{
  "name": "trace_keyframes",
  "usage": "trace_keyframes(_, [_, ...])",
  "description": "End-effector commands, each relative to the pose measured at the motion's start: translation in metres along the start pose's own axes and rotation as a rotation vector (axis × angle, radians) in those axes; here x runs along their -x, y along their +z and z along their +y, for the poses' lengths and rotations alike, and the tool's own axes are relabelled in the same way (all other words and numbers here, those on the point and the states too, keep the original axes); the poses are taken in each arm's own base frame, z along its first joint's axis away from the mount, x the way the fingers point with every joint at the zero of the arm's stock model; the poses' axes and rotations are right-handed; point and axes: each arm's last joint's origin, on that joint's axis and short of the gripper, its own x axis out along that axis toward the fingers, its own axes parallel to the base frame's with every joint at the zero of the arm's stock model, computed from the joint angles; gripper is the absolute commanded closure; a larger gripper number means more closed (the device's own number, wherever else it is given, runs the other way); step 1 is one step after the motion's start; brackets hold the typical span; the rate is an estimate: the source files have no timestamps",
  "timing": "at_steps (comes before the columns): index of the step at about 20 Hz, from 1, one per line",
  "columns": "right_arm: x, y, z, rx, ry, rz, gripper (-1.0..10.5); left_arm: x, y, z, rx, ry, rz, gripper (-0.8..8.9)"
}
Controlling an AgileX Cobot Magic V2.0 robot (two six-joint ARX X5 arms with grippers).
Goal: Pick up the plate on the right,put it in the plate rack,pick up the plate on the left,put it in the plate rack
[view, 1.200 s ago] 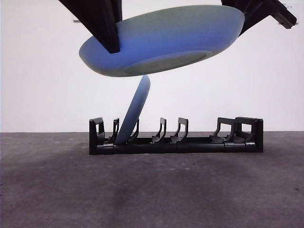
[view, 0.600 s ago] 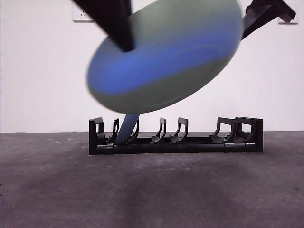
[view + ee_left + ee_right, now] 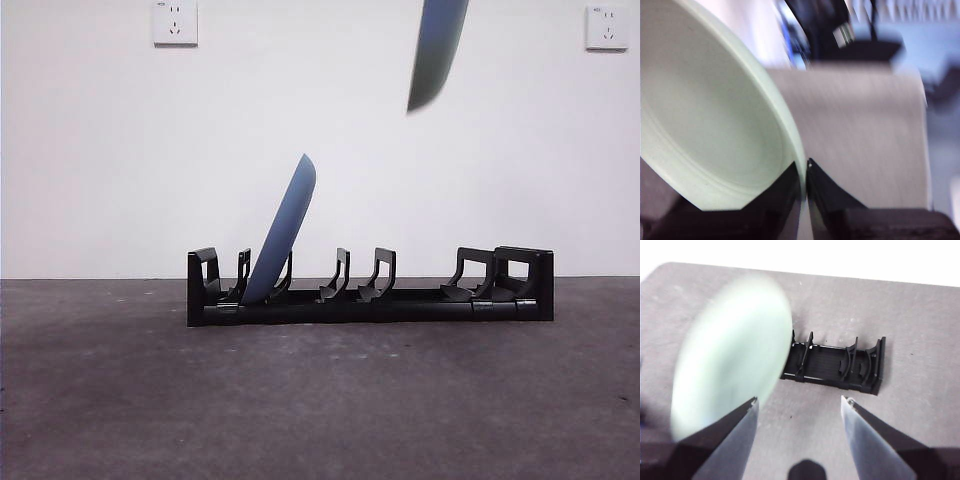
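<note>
1. A long low black plate rack [image 3: 370,292] with upright curved prongs stands on the dark grey table [image 3: 320,400], centre of the front view
2. A blue plate [image 3: 282,232] leans on edge in a slot near the rack's left end, its top tilted rightward
3. A second plate, pale green inside [image 3: 705,115], hangs edge-on at the top of the front view, right of centre, well above the rack
4. The left gripper [image 3: 805,170] pinches that plate's rim between its black jaws
5. The right gripper [image 3: 799,405] hangs above the rack with jaws spread wide, holding nothing
6. Two white wall sockets [image 3: 175,22] sit in the upper corners
</note>
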Motion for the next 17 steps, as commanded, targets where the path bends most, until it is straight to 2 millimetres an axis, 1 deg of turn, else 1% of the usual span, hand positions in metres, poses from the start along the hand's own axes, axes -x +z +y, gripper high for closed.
trace_keyframes(1, [0.017, -0.009, -0.001, 0.014, -0.003, -0.009, 6.6, -0.019, -0.001, 0.013, 0.174, 0.008, -0.115, 8.22])
trace_keyframes(3, [0.030, -0.017, -0.002, 0.014, -0.003, -0.005, 6.6, -0.036, -0.008, 0.021, 0.188, 0.123, -0.141, 8.22])
trace_keyframes(5, [0.039, -0.025, -0.003, 0.014, -0.006, 0.017, 6.6, -0.052, -0.020, 0.030, 0.193, 0.197, -0.139, 8.22])
trace_keyframes(10, [0.044, -0.032, -0.004, 0.015, -0.010, 0.060, 6.6, -0.073, -0.043, 0.052, 0.208, 0.272, -0.115, 8.22])
trace_keyframes(12, [0.044, -0.033, -0.004, 0.015, -0.011, 0.068, 6.6, -0.080, -0.057, 0.068, 0.234, 0.299, -0.096, 8.22])
trace_keyframes(17, [0.042, -0.033, -0.004, 0.016, -0.011, 0.072, 6.6, -0.091, -0.083, 0.096, 0.256, 0.269, -0.050, 8.22])
